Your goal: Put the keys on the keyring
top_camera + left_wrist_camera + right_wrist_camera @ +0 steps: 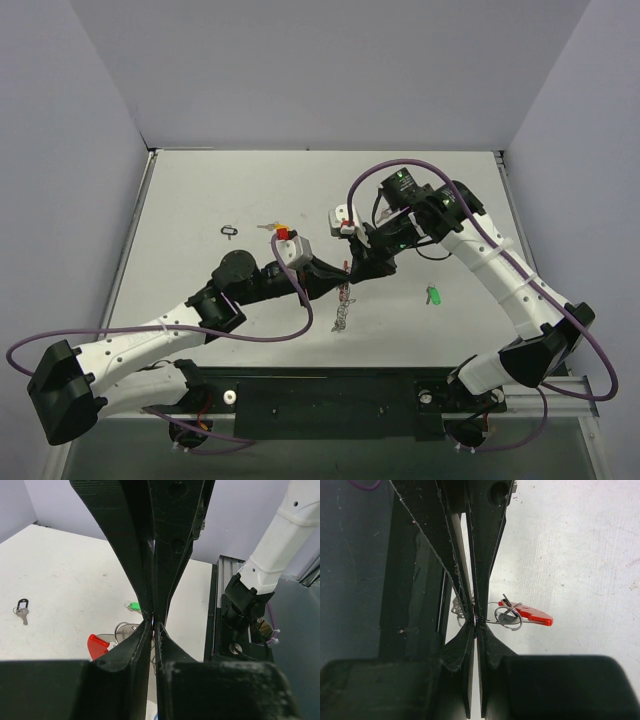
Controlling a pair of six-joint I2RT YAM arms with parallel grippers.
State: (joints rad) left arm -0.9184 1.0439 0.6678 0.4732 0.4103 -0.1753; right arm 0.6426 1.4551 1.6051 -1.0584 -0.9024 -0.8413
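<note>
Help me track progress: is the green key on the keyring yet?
No, the green key lies alone on the table, well apart from the keyring.

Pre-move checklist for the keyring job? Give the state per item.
1. Right gripper pinching the keyring: ok, the ring wire runs into its shut tips.
2. Left gripper holding anything: cannot tell, its tips are nearly together.
3. Any key on the ring yet: cannot tell.
4. Green key loose on the table, apart from both arms: ok.
5. Black key loose on the table: ok.
</note>
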